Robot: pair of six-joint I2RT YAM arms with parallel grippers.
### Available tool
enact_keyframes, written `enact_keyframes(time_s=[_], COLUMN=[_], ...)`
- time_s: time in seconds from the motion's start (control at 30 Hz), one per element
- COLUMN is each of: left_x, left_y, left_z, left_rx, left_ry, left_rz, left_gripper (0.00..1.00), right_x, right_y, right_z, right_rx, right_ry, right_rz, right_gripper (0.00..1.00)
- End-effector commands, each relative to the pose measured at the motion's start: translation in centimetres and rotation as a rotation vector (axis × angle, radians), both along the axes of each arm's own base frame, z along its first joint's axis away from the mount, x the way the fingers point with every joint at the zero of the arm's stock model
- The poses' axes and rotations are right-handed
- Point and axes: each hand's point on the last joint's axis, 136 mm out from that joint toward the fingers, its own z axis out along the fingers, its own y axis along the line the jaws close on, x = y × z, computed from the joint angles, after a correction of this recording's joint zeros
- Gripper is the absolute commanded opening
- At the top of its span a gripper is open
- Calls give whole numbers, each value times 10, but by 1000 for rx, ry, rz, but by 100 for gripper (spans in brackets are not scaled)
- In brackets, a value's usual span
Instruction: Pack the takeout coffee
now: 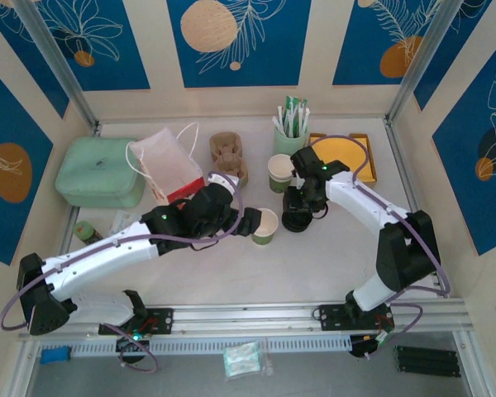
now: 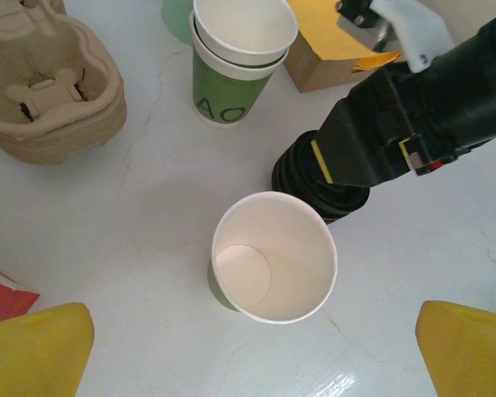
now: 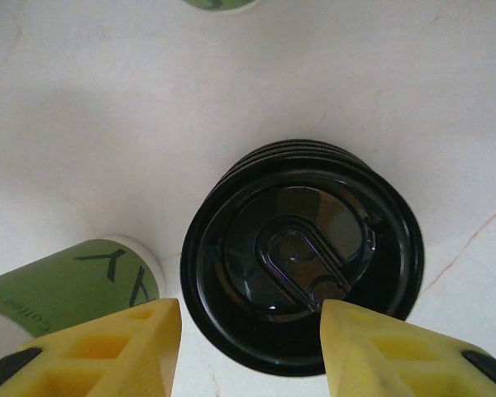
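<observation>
White tabletop (image 1: pixel 314 265), walled by blue-and-cream panels, carries everything in play. The right gripper (image 3: pixel 252 351) hangs directly over a stack of round black plastic lids (image 3: pixel 302 248). Its yellow fingers (image 3: pixel 107 351) are parted and hold nothing. The gap between them looks narrower than the top lid, so the jaws seem to sit above the stack rather than around it.

Just beside that stack stands the small white paper cup with a green lower band (image 2: pixel 273 256), upright on the table, empty and uncapped. The left gripper (image 2: pixel 248 356) hovers over it with its jaws spread wide, touching nothing. Farther back are two nested paper cups (image 2: pixel 236 58) and a brown moulded cardboard cup carrier (image 2: pixel 41 83).

The step in hand looks like taking one lid. To do it well, the right jaws probably need to widen past the rim, descend only as deep as the top lid, and close on its edge so the lids beneath are not lifted. The left gripper would likely do best closing gently on the cup's wall, steadying it without crushing it, while the lid is pressed on squarely.
</observation>
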Motion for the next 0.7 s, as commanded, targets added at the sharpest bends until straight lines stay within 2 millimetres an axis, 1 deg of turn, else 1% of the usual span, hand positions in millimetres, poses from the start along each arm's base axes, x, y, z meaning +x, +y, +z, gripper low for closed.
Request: enact_keyframes(time_s=[0.0, 0.23, 0.37, 0.5, 0.67], left_x=[-2, -2, -2, -3, -2], left_y=[-6, -7, -7, -8, -8], left_z=[-2, -3, -3, -4, -3], left_rx=[-29, -29, -28, -28, -27], left_ry=[17, 21, 21, 25, 23], left_rz=[-7, -10, -11, -12, -12], left_gripper=[99, 100, 99, 99, 99], right_x=[4, 6, 6, 6, 4], right_y=[8, 13, 14, 14, 14], right_z=[-5, -19, -23, -19, -1], right_rx=[-13, -41, -43, -37, -21], right_ry=[10, 39, 46, 40, -3], right_rz=[40, 59, 63, 64, 62], right_gripper=[48, 47, 44, 44, 44])
